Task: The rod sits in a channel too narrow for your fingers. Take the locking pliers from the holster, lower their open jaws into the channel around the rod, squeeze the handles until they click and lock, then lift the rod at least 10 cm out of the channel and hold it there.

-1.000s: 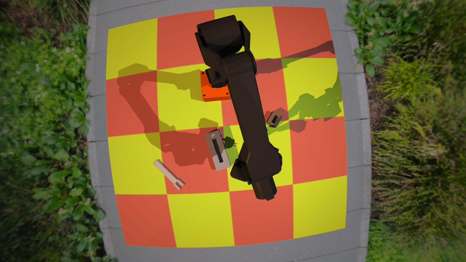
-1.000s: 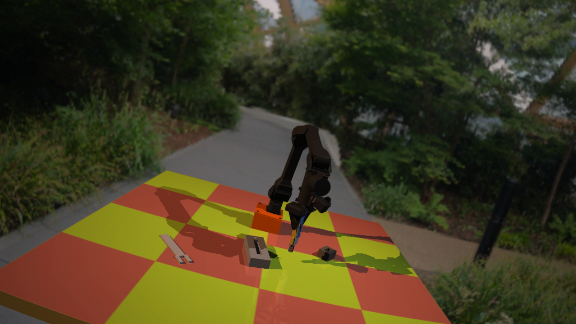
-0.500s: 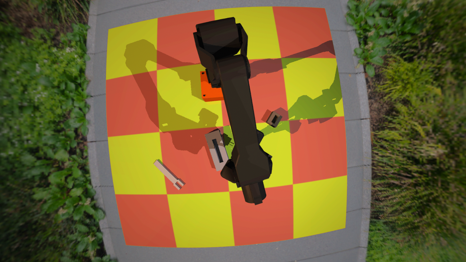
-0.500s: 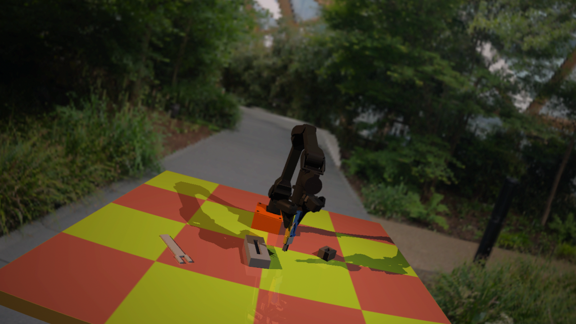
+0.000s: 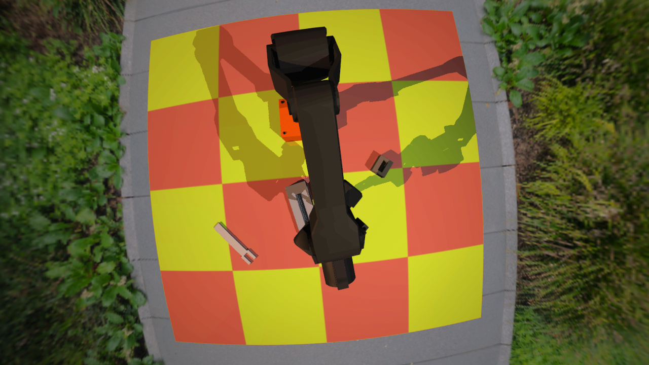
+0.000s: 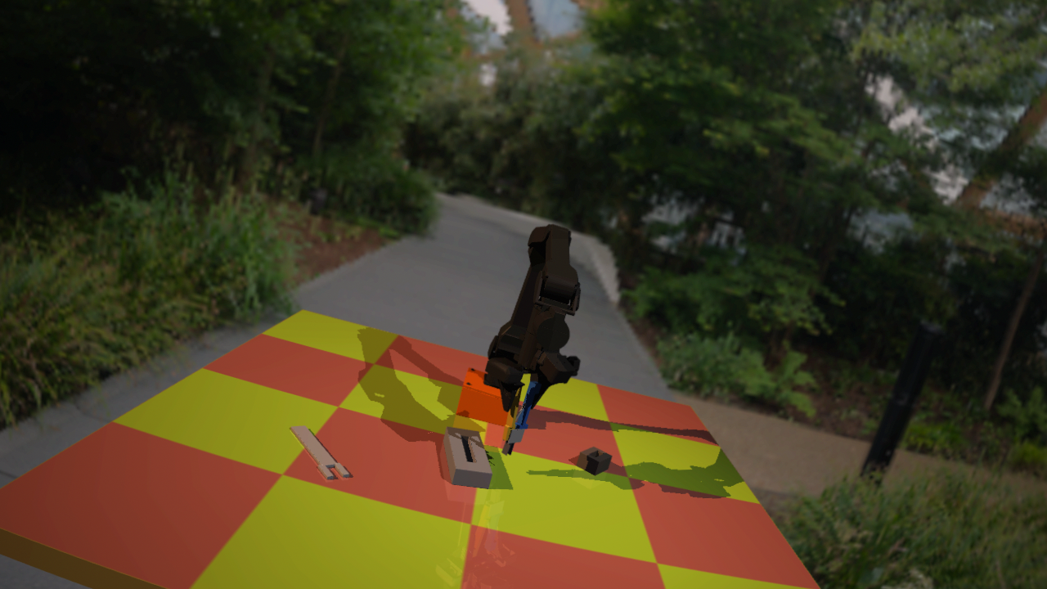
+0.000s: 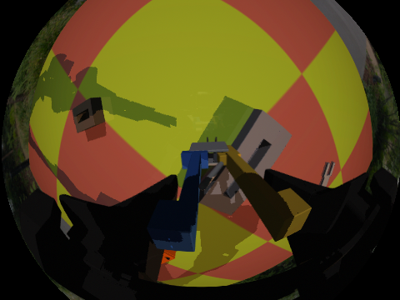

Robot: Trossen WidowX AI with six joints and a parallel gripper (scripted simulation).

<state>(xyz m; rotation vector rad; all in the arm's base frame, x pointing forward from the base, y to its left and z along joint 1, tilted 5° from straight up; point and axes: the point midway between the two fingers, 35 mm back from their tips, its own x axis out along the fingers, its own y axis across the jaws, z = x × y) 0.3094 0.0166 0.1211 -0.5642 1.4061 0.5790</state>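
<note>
1. At far left, you have 1 forked strip (image 5: pixel 232 240) (image 6: pixel 312 450) (image 7: pixel 325 173) lying flat.
2. Next, your rod (image 5: pixel 302 206) sits in the slotted block (image 5: pixel 294 213) (image 6: pixel 472 474) (image 7: pixel 278 132).
3. Your gripper (image 5: pixel 328 215) (image 6: pixel 528 384) (image 7: pixel 222 178) grasps the pliers (image 6: pixel 523 417) (image 7: pixel 208 147) by 2 handles, raised beside the block.
4. At right stands your holster (image 5: pixel 376 169) (image 6: pixel 590 465) (image 7: pixel 98 118), pliers out.

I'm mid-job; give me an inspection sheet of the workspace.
Surface: checkered board, red and yellow, shadowed in places
Job's things: locking pliers raised; slotted block on board; rod not clearly distinguishable; small open-topped block, probably the holster
Clutter: forked bar
Grippers: claw shut on pliers
Cables: nothing seen
Surroundings: paved path, greenery
</note>
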